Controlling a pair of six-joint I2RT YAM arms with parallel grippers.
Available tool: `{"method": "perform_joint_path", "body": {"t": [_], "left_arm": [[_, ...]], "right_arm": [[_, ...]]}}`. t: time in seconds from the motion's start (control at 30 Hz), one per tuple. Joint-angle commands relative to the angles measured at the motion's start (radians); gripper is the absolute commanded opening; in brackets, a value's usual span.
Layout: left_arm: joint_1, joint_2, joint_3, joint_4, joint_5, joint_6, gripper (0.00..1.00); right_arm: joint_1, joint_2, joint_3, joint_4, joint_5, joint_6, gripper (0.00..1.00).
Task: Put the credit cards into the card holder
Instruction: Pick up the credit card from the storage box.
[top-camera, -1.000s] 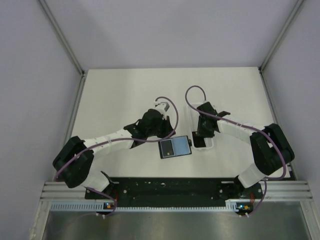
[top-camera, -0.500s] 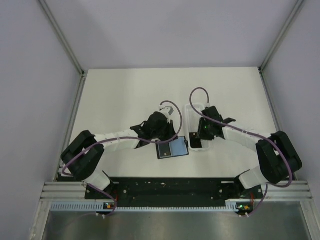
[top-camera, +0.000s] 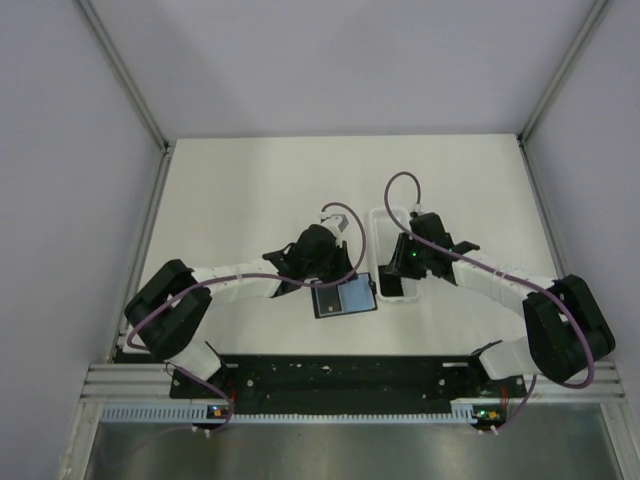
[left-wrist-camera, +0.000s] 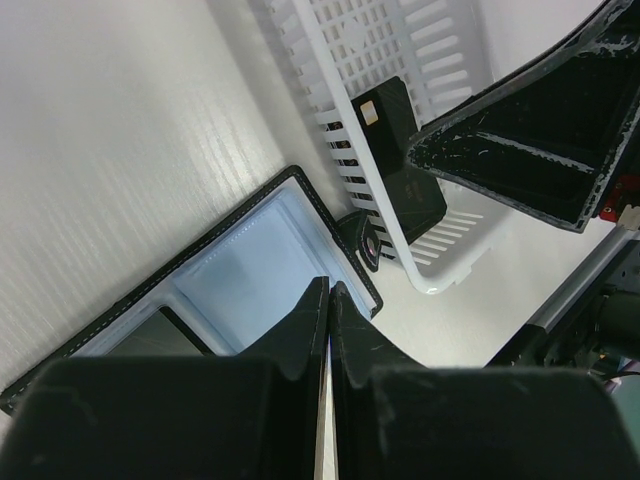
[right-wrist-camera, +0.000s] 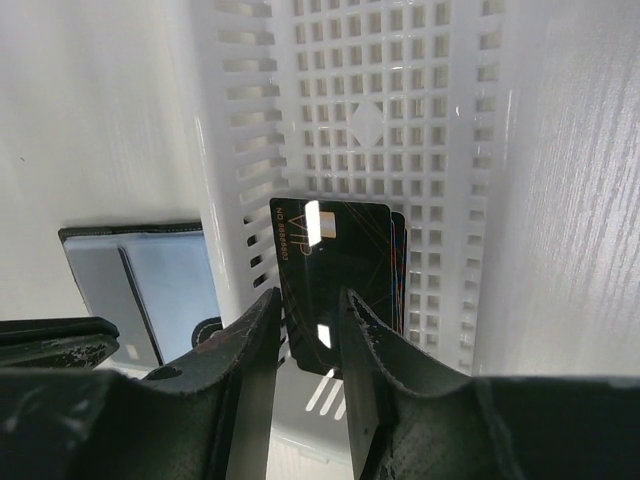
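Observation:
The card holder (top-camera: 345, 297) lies open on the table with its blue-grey lining up; it also shows in the left wrist view (left-wrist-camera: 250, 270) and the right wrist view (right-wrist-camera: 150, 285). My left gripper (top-camera: 323, 284) is shut, with its tips (left-wrist-camera: 329, 285) over the lining. A small stack of black credit cards (top-camera: 395, 287) lies in the near end of the white tray (top-camera: 385, 222). The top card shows in both wrist views (right-wrist-camera: 335, 250) (left-wrist-camera: 400, 150). My right gripper (top-camera: 399, 274) is slightly open, its fingers (right-wrist-camera: 307, 297) over the near end of the top card.
The white ribbed tray (right-wrist-camera: 225, 150) stands right beside the holder's right edge, long side running away from the arms. The holder's round snap tab (left-wrist-camera: 365, 240) rests against the tray wall. The two grippers are close together. Grey walls enclose the table.
The left arm has moved inward, the right arm outward. The left gripper came down onto the open holder, which shifted a little. The right gripper stayed at the near end of the tray, over the cards.

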Motion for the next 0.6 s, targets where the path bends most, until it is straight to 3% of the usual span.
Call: {"method": "perform_joint_path", "body": {"t": [0.0, 0.23, 0.57], "left_arm": [[-0.006, 0.022, 0.035, 0.048, 0.016, -0.003, 0.03], [-0.008, 0.023, 0.041, 0.044, 0.011, 0.000, 0.03], [-0.010, 0.034, 0.044, 0.041, 0.012, -0.005, 0.02]], "right_arm": [[-0.015, -0.035, -0.008, 0.032, 0.024, 0.010, 0.30], [-0.015, -0.001, 0.038, -0.041, 0.120, -0.016, 0.30], [-0.015, 0.028, 0.051, -0.030, 0.105, -0.032, 0.30]]}}
